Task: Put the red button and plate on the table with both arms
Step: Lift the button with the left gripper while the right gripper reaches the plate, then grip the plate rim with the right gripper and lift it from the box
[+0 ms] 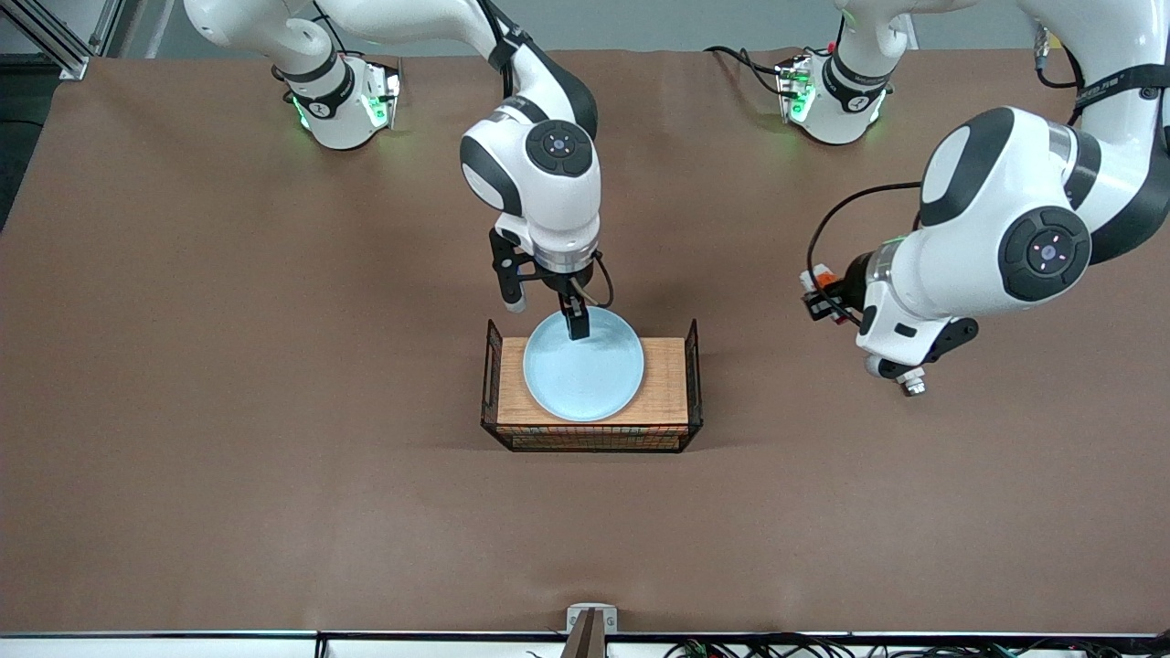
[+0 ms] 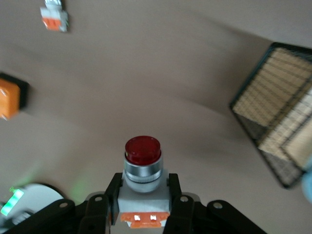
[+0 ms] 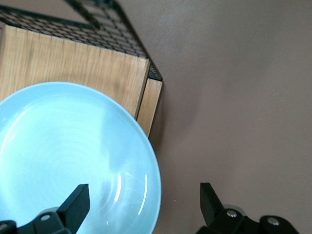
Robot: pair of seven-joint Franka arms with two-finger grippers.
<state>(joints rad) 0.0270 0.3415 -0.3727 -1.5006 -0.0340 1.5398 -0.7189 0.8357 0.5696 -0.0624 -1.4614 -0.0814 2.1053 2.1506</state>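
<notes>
1 plate [image 1: 583,375], 1 rack [image 1: 592,388], 2 push-button parts: red button [image 2: 142,163], other [image 2: 54,18], 1 orange box [image 2: 9,99]

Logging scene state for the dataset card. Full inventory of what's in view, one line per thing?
plate: 1, pale blue, on the rack's wooden top, mid-table.
rack: 1, black wire with wooden top, on the table.
red button: 1, white and orange body with a dark red tip, held in the left gripper.
white-orange part: 1, on the table, seen in the left wrist view.
orange box: 1, on the table near that part.
table: 1, brown matte sheet.
right gripper: 1, black fingers, open astride the plate's rim.
left gripper: 1, black fingers, shut on the red button, over the table's left-arm end.
</notes>
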